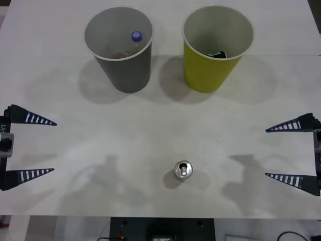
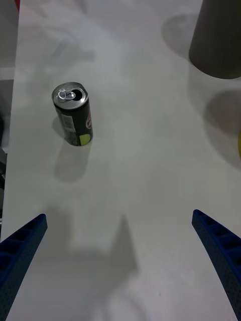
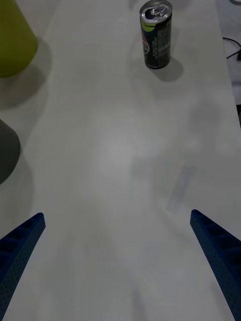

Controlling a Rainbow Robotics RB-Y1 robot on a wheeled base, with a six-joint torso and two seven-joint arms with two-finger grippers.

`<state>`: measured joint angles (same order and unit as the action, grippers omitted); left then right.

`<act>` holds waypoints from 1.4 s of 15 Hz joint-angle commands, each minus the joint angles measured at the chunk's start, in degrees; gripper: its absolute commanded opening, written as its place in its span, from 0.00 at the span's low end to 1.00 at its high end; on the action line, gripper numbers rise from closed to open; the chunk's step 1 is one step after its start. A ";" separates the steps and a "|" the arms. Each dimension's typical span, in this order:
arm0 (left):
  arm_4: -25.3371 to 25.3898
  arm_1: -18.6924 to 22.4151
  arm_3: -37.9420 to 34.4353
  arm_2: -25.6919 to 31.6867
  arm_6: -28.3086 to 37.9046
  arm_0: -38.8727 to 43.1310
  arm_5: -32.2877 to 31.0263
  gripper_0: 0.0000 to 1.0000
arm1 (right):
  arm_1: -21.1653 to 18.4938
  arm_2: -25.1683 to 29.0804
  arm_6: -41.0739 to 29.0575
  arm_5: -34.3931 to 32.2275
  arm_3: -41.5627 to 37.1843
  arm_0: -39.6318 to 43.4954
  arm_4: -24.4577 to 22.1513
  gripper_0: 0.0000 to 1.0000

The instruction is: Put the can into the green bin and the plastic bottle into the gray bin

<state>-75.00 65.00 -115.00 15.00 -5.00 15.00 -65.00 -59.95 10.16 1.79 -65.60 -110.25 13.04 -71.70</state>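
Currently: clear plastic bottle, blue-purple cap (image 1: 136, 36), inside dark gray tapered bin (image 1: 131, 75), bench far edge. Dark silver-topped can (image 1: 183, 169) upright, near edge, not binned; yellow-green bin (image 1: 205, 70) waiting, something dark inside. Left gripper (image 1: 30, 146), right gripper (image 1: 291, 152): wide open, empty.

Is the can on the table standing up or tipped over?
Standing up. The can rests on its base, silver top facing up, on the table.

A robotics test bench in a lab or workshop was indicated by the setting. A plain white table (image 1: 150, 130) was seen bare of household clutter, laid out only with a can (image 1: 183, 169), a gray bin (image 1: 120, 47) and a green bin (image 1: 213, 50) as staged props. Dark equipment (image 1: 161, 229) and cables (image 1: 291, 235) were visible below the table's near edge, and ribbed robot fingers (image 1: 35, 119) were positioned at both sides.
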 commanded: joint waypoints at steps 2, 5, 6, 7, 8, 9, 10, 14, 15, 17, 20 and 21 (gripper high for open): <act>0.00 0.00 0.00 0.00 0.00 0.00 0.00 1.00 | 4.32 -0.67 6.56 -5.15 4.87 -3.02 0.33 1.00; 0.00 0.00 0.00 0.00 0.00 0.00 0.00 1.00 | 5.81 -3.57 11.13 -7.35 9.52 -5.57 1.74 1.00; 0.00 0.00 0.00 0.00 0.00 0.00 0.00 1.00 | 5.90 -5.42 12.72 -7.35 11.37 -6.45 2.97 1.00; 0.00 0.00 0.00 0.00 0.00 0.00 0.00 1.00 | 5.90 -6.91 13.86 -7.26 12.86 -7.24 4.11 1.00; 0.00 0.00 0.00 0.00 0.00 0.00 0.00 1.00 | 6.08 -9.46 15.88 -7.35 15.59 -8.74 5.60 1.00; 0.00 0.00 0.00 0.00 0.00 0.00 0.00 1.00 | 6.43 -11.31 17.38 -7.35 17.87 -9.97 6.57 1.00; 0.00 0.00 0.00 0.00 0.00 0.00 0.00 1.00 | 7.13 -12.71 18.96 -7.35 19.81 -11.11 7.36 1.00; 0.00 0.00 0.00 0.00 0.00 0.00 0.00 1.00 | 10.38 -18.07 23.18 -7.35 27.72 -15.50 9.82 1.00; 0.00 0.00 0.00 0.00 0.00 0.00 0.00 1.00 | 11.44 -19.39 23.70 -7.35 29.21 -16.30 10.26 1.00; 0.00 0.00 0.00 0.00 0.00 0.00 0.00 1.00 | 13.64 -20.53 24.41 -7.35 31.23 -17.35 10.61 1.00; 0.00 0.00 0.00 0.00 0.00 0.00 0.00 1.00 | 16.89 -20.89 25.55 -7.43 33.43 -17.97 10.61 1.00; 0.00 0.00 0.00 0.00 0.00 0.00 0.00 1.00 | 18.03 -21.06 26.08 -7.70 34.57 -18.32 10.70 1.00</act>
<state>-75.00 65.00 -115.00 15.00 -5.00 15.00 -65.00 -42.74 -10.76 27.48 -73.11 -76.46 -5.03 -61.04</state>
